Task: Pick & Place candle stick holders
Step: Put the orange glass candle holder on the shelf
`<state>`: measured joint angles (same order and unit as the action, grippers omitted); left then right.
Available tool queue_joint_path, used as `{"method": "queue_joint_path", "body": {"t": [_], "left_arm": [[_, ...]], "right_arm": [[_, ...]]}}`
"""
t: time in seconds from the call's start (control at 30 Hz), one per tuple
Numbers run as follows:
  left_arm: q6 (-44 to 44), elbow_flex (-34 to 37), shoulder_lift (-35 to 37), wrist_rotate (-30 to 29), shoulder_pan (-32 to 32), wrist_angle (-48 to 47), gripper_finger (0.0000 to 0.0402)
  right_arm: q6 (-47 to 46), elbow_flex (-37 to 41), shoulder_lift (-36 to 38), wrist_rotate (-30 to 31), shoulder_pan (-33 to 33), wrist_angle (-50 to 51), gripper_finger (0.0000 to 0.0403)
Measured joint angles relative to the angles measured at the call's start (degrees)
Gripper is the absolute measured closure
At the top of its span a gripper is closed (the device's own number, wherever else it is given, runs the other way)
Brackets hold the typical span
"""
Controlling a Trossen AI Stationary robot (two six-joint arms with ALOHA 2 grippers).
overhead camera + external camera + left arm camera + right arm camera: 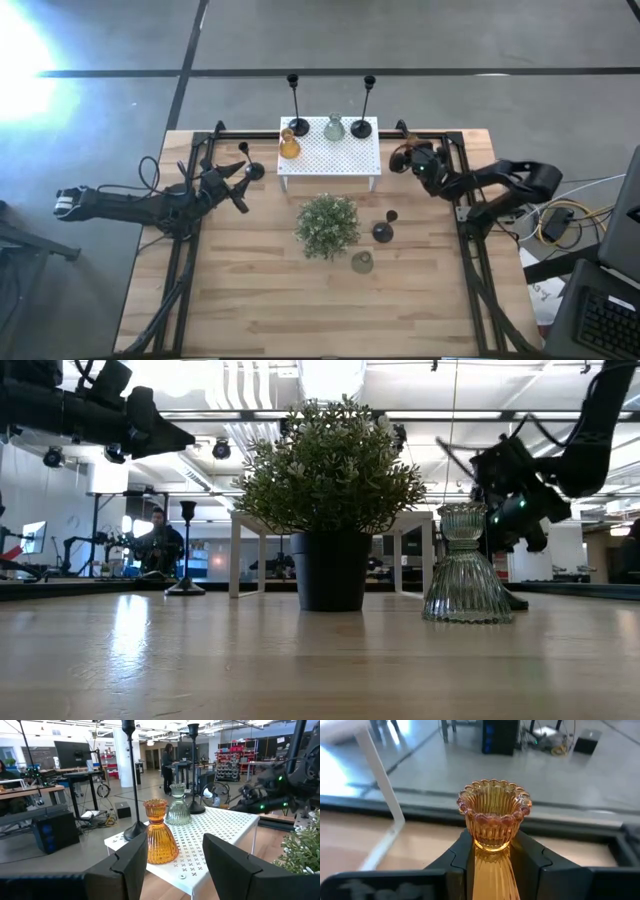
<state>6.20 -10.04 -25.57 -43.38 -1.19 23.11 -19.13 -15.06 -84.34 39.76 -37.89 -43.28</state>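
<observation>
A white perforated stand [345, 160] at the table's far middle carries an amber holder [289, 146], a clear-grey holder [334, 128] and two tall black stems [296, 108] [364, 105]. A black holder [383, 232] and a clear-grey holder [362, 262] stand on the table by the plant. My right gripper [408, 158] is right of the stand, above the table, shut on another amber holder [494, 815]. My left gripper [240, 190] is left of the stand, open and empty, facing the stand [175, 870]. My right gripper pinches the amber holder's narrow neck [492, 851], just below its scalloped cup, between its two fingers [461, 851]. It comes at the holder from the table's right side. The holder is clear of the table, and its lower body shows between the fingers.
A bushy green plant [327, 225] in a dark pot stands in the table's middle, in front of the stand. A shorter black stem on a round base [254, 171] stands by my left gripper. Black frame rails run along the table's left and right sides. People are in the room behind.
</observation>
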Motion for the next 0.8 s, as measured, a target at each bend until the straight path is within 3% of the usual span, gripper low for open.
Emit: {"method": "queue_joint_path", "body": {"t": [0.23,0.57,0.67,0.8], "left_arm": [[0.0,0.0,0.0,0.0,0.0,0.0,0.0206],[0.0,0.0,0.0,0.0,0.0,0.0,0.0206],[0.0,0.0,0.0,0.0,0.0,0.0,0.0206],[0.3,0.0,0.0,0.0,0.0,0.0,0.0206]], "right_arm": [[0.9,0.7,13.7,-1.6,0.1,9.2,0.0318],[5.2,-5.1,40.7,-17.8,1.7,30.9,0.0318],[9.2,-10.2,45.4,-21.0,3.6,39.3,0.0318],[11.8,-16.8,46.2,-26.5,6.4,46.7,0.0318]]}}
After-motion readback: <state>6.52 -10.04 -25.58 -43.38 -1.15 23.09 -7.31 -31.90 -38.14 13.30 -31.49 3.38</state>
